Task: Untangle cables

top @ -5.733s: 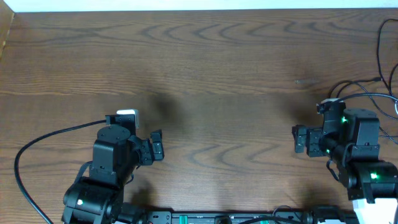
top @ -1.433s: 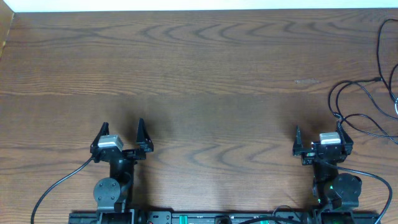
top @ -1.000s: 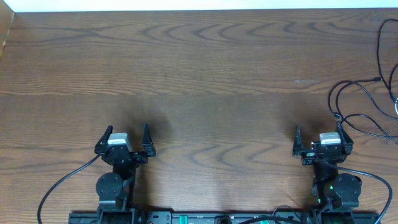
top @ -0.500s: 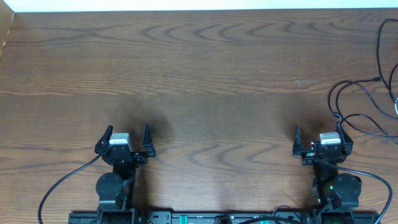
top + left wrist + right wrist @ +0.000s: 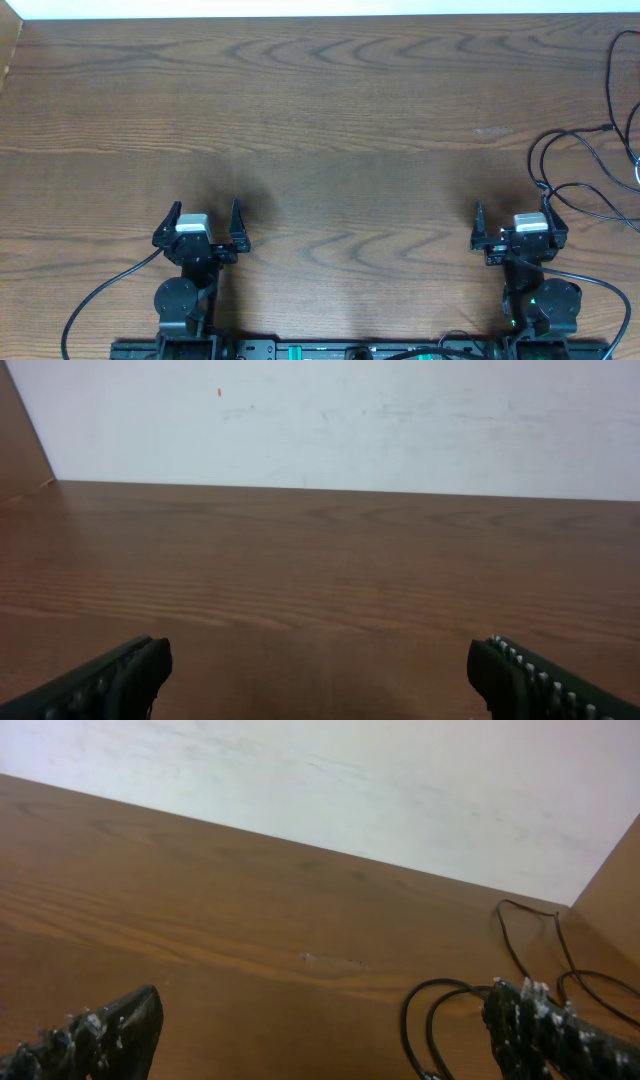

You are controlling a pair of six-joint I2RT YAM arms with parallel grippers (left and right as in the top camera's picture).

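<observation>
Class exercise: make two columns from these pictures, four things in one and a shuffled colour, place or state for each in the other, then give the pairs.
1. left gripper
2. right gripper
3. black wire loops
4. wall

a. white
b. open, next to the wire loops
c. open, near the left end of the table
d. lying along the table's right edge

Pairs: 1-c, 2-b, 3-d, 4-a
</observation>
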